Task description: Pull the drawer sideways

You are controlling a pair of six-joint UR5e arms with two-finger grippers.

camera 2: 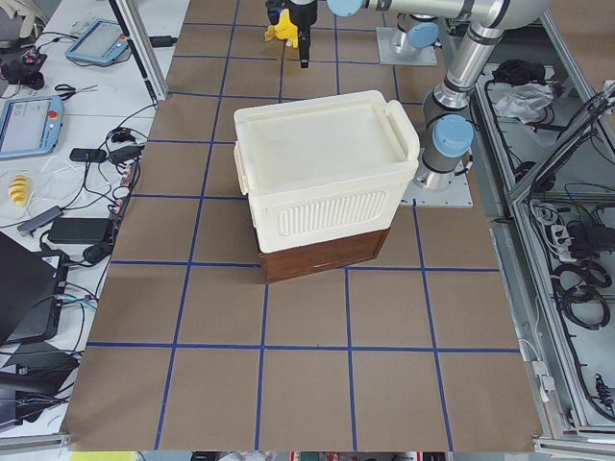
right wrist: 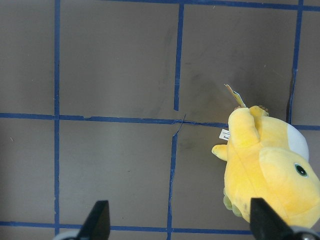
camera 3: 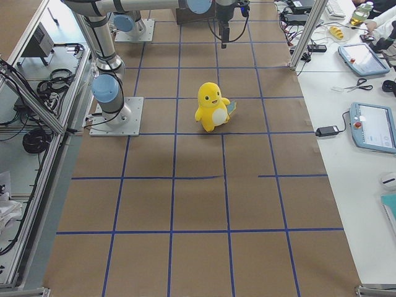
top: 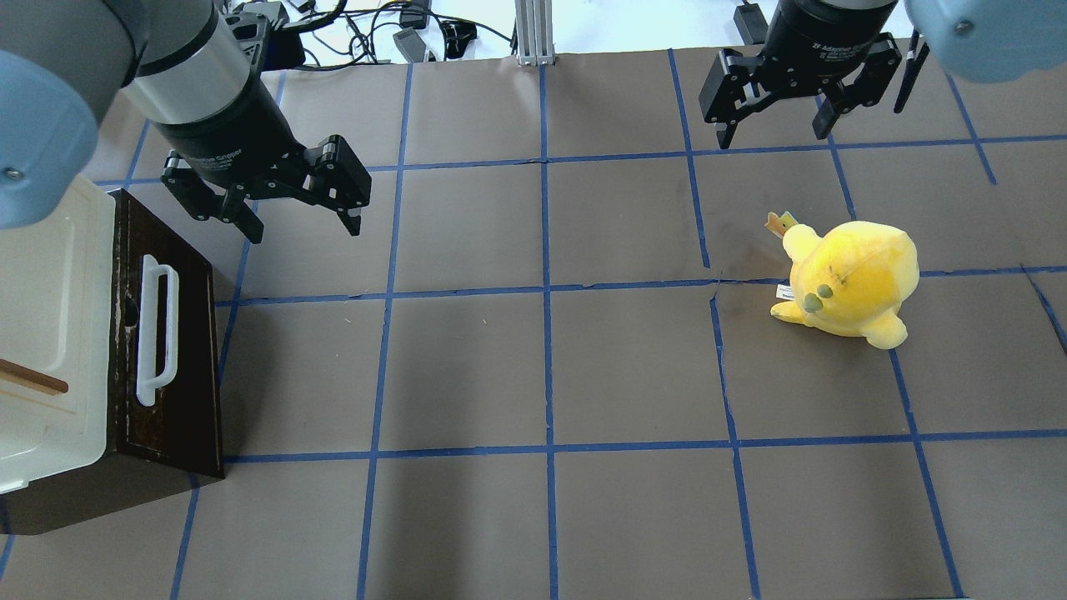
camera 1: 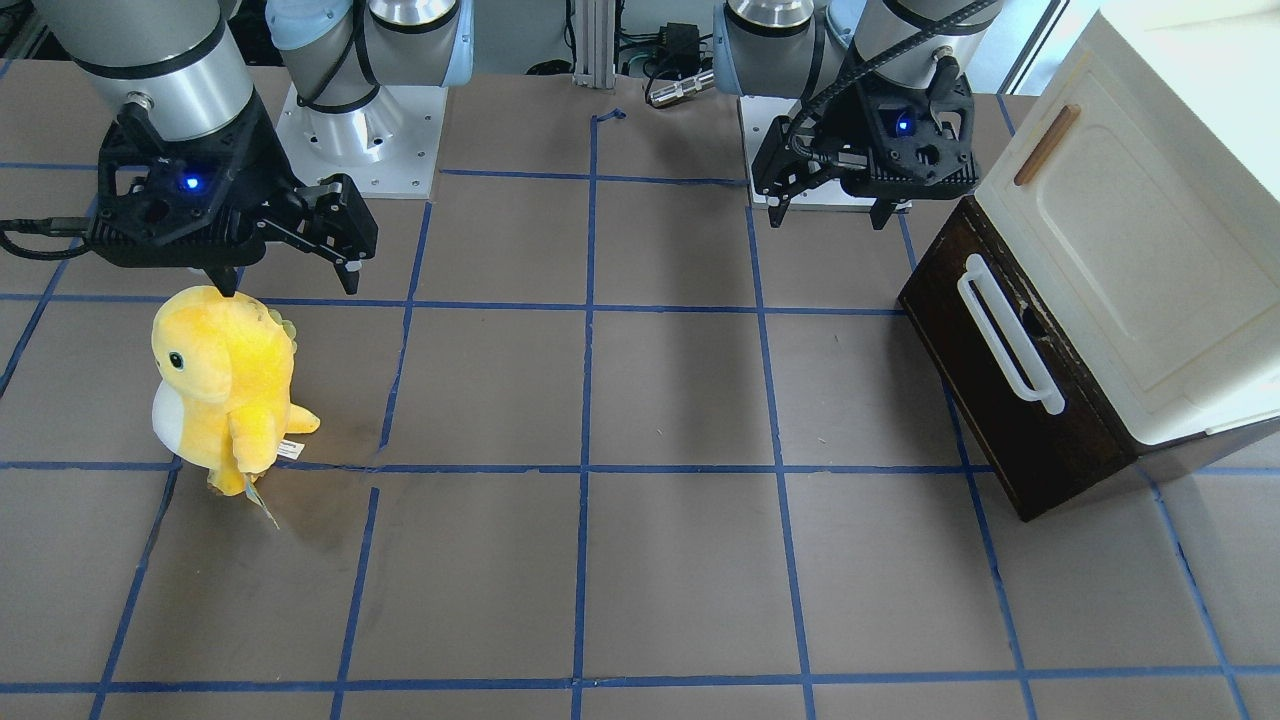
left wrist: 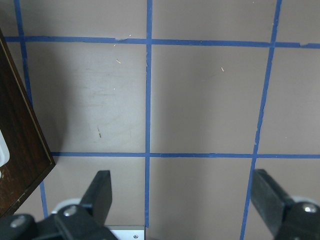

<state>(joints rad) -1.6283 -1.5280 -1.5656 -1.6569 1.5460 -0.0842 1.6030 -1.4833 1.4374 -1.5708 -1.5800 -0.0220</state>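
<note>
The dark brown wooden drawer (top: pixel 179 392), a white bar handle (top: pixel 157 329) across its front, sits closed near and below the left claw (top: pixel 304 233).

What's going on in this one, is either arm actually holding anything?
Nothing is held yet. The left gripper hangs open above the table just beside the dark brown drawer, which sits under a cream-white cabinet and looks shut; the gripper is not touching it. The right gripper hangs open above and beside a yellow plush dinosaur standing on the table, also without contact.
</note>
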